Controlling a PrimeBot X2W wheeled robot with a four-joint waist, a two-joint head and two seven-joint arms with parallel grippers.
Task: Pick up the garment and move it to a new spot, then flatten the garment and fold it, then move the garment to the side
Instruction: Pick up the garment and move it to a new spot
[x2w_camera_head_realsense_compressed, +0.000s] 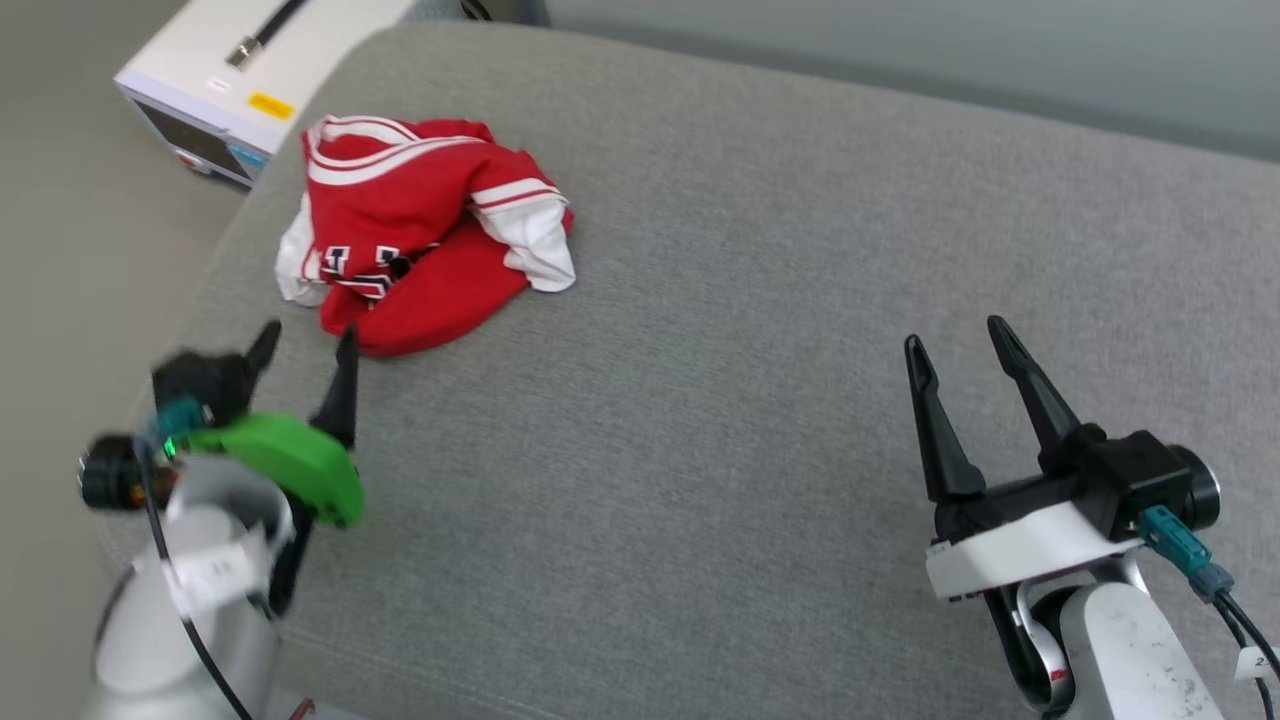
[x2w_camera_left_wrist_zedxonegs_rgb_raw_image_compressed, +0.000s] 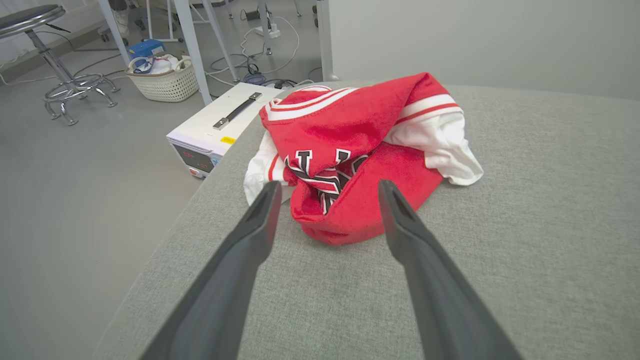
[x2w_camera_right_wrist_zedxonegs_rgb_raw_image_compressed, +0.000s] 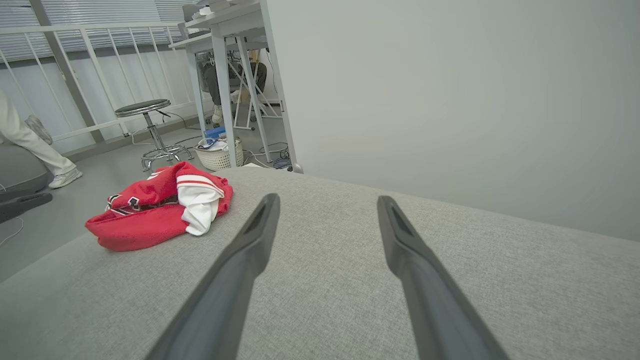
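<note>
The garment (x2w_camera_head_realsense_compressed: 420, 230) is a red jersey with white sleeves and black lettering, crumpled in a heap near the far left corner of the grey cushioned surface (x2w_camera_head_realsense_compressed: 750, 300). My left gripper (x2w_camera_head_realsense_compressed: 305, 340) hovers just in front of the heap, open, its fingers pointing at the near red edge. In the left wrist view the garment (x2w_camera_left_wrist_zedxonegs_rgb_raw_image_compressed: 350, 150) lies right beyond the open left gripper (x2w_camera_left_wrist_zedxonegs_rgb_raw_image_compressed: 327, 187). My right gripper (x2w_camera_head_realsense_compressed: 960, 340) stands open and empty at the lower right, far from the cloth. From the right wrist, the garment (x2w_camera_right_wrist_zedxonegs_rgb_raw_image_compressed: 160, 210) lies off to the left of that gripper (x2w_camera_right_wrist_zedxonegs_rgb_raw_image_compressed: 327, 200).
A white box-shaped device (x2w_camera_head_realsense_compressed: 220, 80) with a black handle stands on the floor past the surface's left edge. A wicker basket (x2w_camera_left_wrist_zedxonegs_rgb_raw_image_compressed: 162, 77), a stool (x2w_camera_left_wrist_zedxonegs_rgb_raw_image_compressed: 50, 55) and table legs are farther off. A person's leg and shoe (x2w_camera_right_wrist_zedxonegs_rgb_raw_image_compressed: 35, 150) show at the far left.
</note>
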